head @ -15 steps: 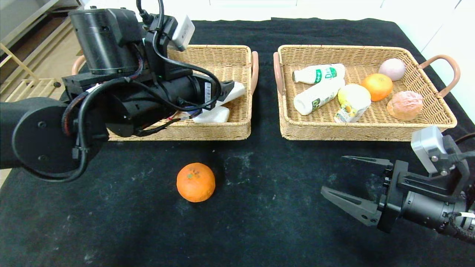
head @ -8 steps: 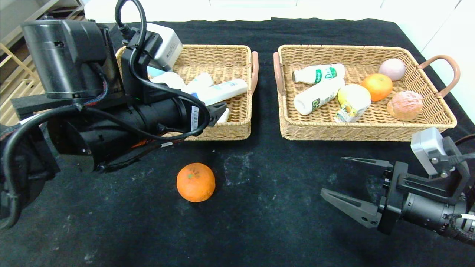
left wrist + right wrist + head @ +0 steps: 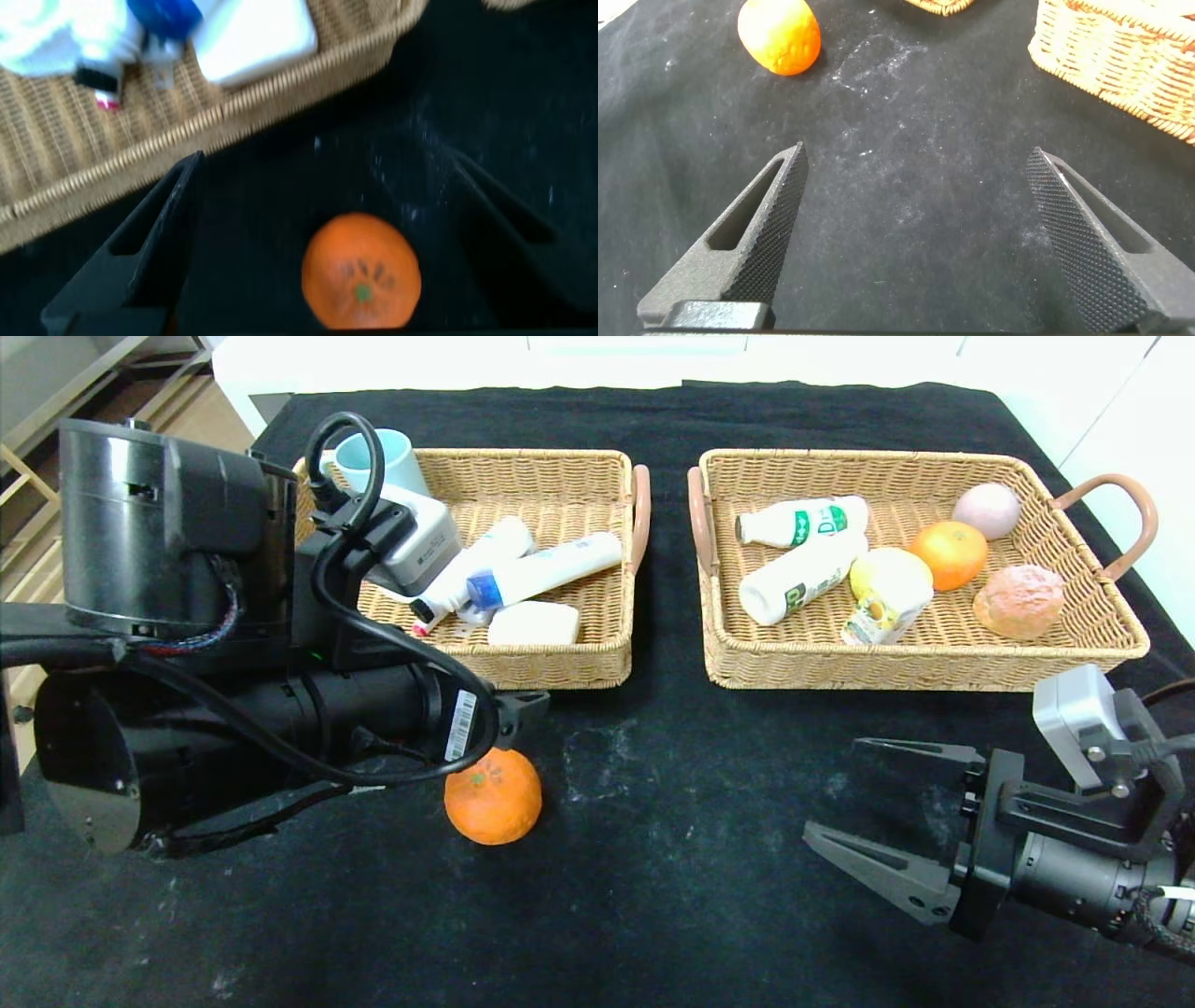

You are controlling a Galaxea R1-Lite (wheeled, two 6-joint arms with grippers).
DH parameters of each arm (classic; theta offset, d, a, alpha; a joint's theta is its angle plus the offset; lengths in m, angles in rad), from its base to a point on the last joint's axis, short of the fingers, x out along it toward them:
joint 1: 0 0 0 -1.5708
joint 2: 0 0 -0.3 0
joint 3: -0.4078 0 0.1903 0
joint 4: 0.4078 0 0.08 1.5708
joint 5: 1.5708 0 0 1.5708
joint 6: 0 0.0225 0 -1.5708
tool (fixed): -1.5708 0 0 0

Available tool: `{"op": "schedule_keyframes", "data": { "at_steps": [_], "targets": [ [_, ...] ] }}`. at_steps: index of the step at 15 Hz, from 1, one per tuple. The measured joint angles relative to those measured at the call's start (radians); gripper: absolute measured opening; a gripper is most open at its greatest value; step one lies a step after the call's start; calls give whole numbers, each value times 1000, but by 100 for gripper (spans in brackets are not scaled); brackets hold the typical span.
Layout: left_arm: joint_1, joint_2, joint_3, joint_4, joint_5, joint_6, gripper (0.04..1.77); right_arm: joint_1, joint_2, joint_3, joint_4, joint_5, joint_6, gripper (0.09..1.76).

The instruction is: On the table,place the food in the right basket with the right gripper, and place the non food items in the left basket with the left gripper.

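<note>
One orange (image 3: 492, 795) lies on the black table (image 3: 653, 896) in front of the left basket (image 3: 560, 665). My left gripper (image 3: 327, 163) hangs open just above it, the orange (image 3: 361, 285) showing between its two fingers with nothing held. In the left basket lie a white tube bottle with a blue cap (image 3: 551, 566) and a wavy white bottle with a black tip (image 3: 464, 575). The right basket (image 3: 920, 669) holds two milk bottles (image 3: 803, 521), a lemon (image 3: 892, 574), a juice carton (image 3: 873, 619) and another orange (image 3: 949, 553). My right gripper (image 3: 837, 787) stands open and empty at the front right.
A white block (image 3: 533, 623) and a pale blue mug (image 3: 373, 467) also sit in the left basket. A pink ball (image 3: 987, 510) and a rough tan lump (image 3: 1019, 600) are in the right basket. My bulky left arm (image 3: 233, 728) covers the table's front left.
My left arm has drawn back out of the left basket toward the table's front, uncovering the bottles, and now hangs over the orange. The right arm has barely moved.
</note>
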Motion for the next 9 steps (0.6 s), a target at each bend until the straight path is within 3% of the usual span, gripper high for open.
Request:
{"op": "schedule_keyframes", "data": {
  "at_steps": [6, 9],
  "targets": [
    [-7, 0, -41, 227, -27, -106, 171, 2, -1, 1, 0, 0, -2, 171],
    [-7, 12, -46, 290, -57, -130, 171, 2, -1, 1, 0, 0, -1, 171]
  ]
}}
